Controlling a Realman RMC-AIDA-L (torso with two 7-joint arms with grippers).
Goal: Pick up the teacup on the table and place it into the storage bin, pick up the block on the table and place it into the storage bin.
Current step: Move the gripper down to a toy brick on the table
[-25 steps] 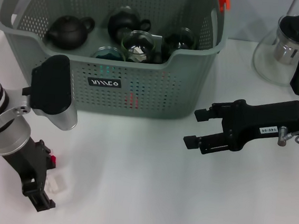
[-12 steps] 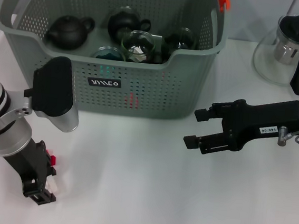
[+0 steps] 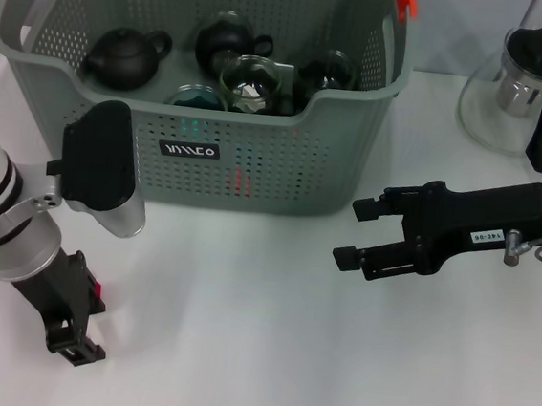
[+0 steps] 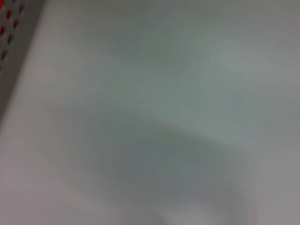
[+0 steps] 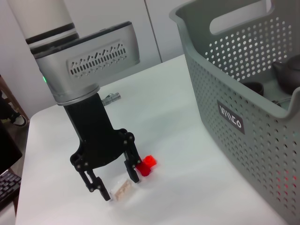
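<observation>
Beside the perforated grey storage bin (image 3: 256, 154), left gripper (image 5: 115, 180) straddles pale block (image 5: 123, 189).

Glass teapot (image 3: 517, 92) with black handle, on white table (image 3: 258, 336).

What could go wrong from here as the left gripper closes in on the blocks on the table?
1. The left gripper straddles a pale block with a red block right against one finger; closing could nudge or pinch the wrong piece.
2. The storage bin already holds teapots and glass cups; a dropped block could strike them.
3. The right gripper hangs open beside the bin, near the transfer path.
</observation>
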